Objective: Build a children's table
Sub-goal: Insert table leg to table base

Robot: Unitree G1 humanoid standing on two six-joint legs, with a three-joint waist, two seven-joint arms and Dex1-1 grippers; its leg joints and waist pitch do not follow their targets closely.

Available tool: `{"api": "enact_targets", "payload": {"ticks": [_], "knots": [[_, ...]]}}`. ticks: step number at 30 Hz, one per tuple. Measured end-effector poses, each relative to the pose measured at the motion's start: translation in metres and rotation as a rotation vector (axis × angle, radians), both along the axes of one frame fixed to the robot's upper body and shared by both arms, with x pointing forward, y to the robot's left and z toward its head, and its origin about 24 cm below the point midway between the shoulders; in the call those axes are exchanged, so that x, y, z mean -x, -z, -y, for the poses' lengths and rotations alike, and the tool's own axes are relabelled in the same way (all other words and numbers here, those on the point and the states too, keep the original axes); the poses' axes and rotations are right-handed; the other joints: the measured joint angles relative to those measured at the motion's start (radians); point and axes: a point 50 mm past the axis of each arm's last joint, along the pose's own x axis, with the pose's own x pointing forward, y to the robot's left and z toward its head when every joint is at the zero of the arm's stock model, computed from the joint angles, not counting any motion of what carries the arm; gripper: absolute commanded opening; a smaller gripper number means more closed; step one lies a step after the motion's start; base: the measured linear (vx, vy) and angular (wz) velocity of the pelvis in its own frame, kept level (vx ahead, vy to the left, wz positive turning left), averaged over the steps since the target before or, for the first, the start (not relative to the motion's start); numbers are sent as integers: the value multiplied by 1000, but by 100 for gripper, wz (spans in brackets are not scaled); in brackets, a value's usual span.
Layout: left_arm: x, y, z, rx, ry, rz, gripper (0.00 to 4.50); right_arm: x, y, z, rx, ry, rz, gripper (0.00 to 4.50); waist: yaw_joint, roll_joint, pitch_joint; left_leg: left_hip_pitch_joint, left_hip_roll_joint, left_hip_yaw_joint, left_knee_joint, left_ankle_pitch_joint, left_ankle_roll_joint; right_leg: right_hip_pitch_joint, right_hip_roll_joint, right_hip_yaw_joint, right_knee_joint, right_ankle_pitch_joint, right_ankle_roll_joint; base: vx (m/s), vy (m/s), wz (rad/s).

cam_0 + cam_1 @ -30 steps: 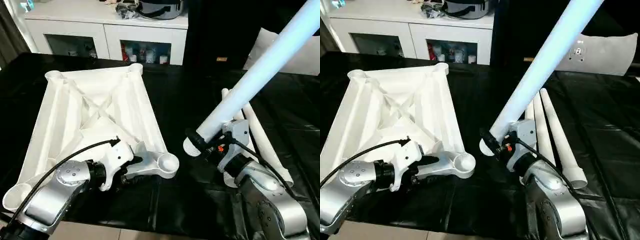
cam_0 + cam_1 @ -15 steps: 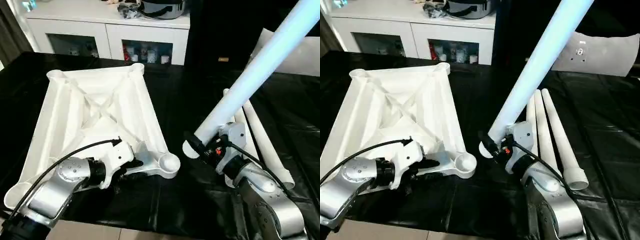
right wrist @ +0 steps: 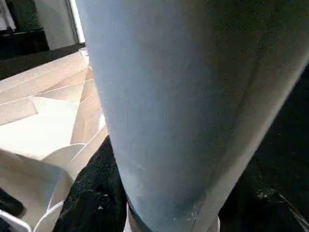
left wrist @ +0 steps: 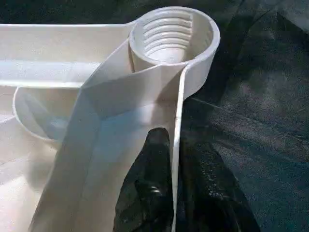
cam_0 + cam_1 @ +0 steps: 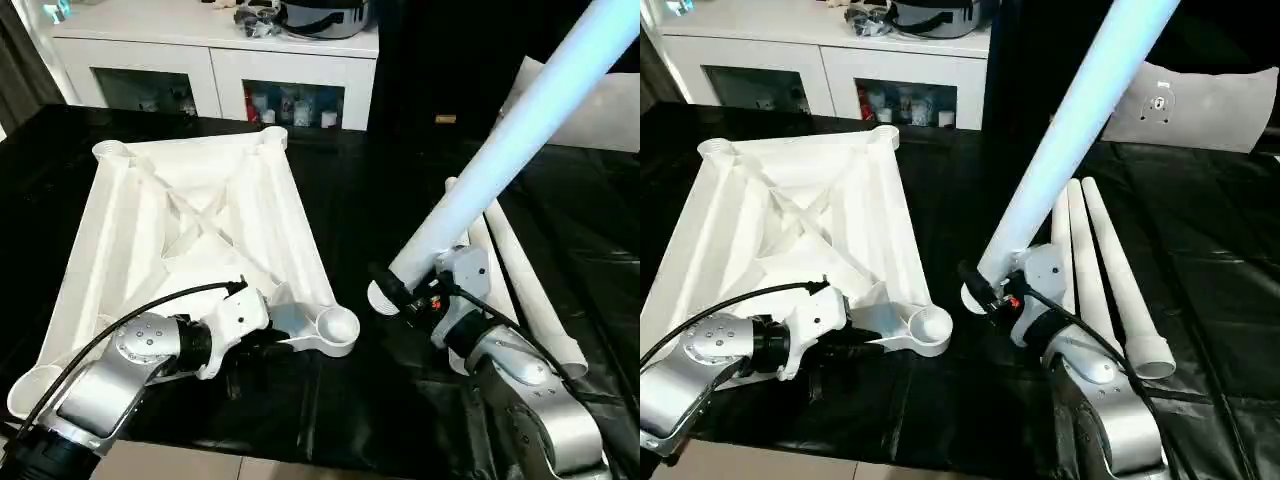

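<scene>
Four threaded round sockets (image 4: 171, 36), ribbed tabletop (image 5: 190, 230).

A black, glossy, wrinkled sheet (image 5: 380, 200) covers the work surface. Behind it stands a white cabinet (image 5: 215, 60) with glass doors (small bottles and jars show behind the panes), clutter lying on its top. Right of the cabinet the backdrop goes dark; a grey-white panel (image 5: 1205, 105) leans there.

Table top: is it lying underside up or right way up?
Underside up. The table top shows its crossed ribs, and the threaded corner socket opens upward, empty, with no leg in it.
</scene>
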Motion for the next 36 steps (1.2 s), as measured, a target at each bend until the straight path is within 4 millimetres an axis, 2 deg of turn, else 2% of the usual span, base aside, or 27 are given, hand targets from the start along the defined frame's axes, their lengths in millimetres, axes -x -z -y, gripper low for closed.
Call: {"api": "enact_targets", "payload": {"ticks": [6,15,21,25,27,34,36], "knots": [[-1,-1,2,-27,34,28,0,-1,2,0,16,0,-3,193,-6,-1,0,0,0,1,-1,0,0,-1,0,0,0,0,0,0,0,0],[-7,-1,1,-75,49,129,0,-2,1,-4,17,-25,12,193,-3,-1,0,0,2,2,-2,5,0,-2,0,0,0,2,-3,0,0,0],[-24,-2,-4,-51,-9,77,0,-5,-4,-6,20,-32,34,193,-2,-1,0,-1,2,3,-8,12,-3,-5,1,0,1,5,-6,0,0,0],[-40,-3,-5,-54,-49,92,0,-10,-4,-9,9,-38,31,193,1,-5,2,-1,3,4,-15,17,-6,-8,2,-1,1,6,-8,0,0,0],[-43,-4,-4,-49,-19,95,0,-13,-6,-10,3,-42,34,193,7,-7,2,-1,3,5,-19,18,-6,-10,2,-1,0,6,-8,0,0,0],[-39,-3,8,-23,104,78,0,-19,-7,-15,-18,-91,-3,193,49,-7,2,-2,3,10,-21,18,-6,-10,1,-1,-1,4,-8,0,0,0],[-37,-3,11,-19,141,67,0,-20,-7,-16,-20,-106,-4,193,54,-7,2,-2,3,12,-21,18,-5,-10,0,-1,-1,4,-8,0,0,0]]}}
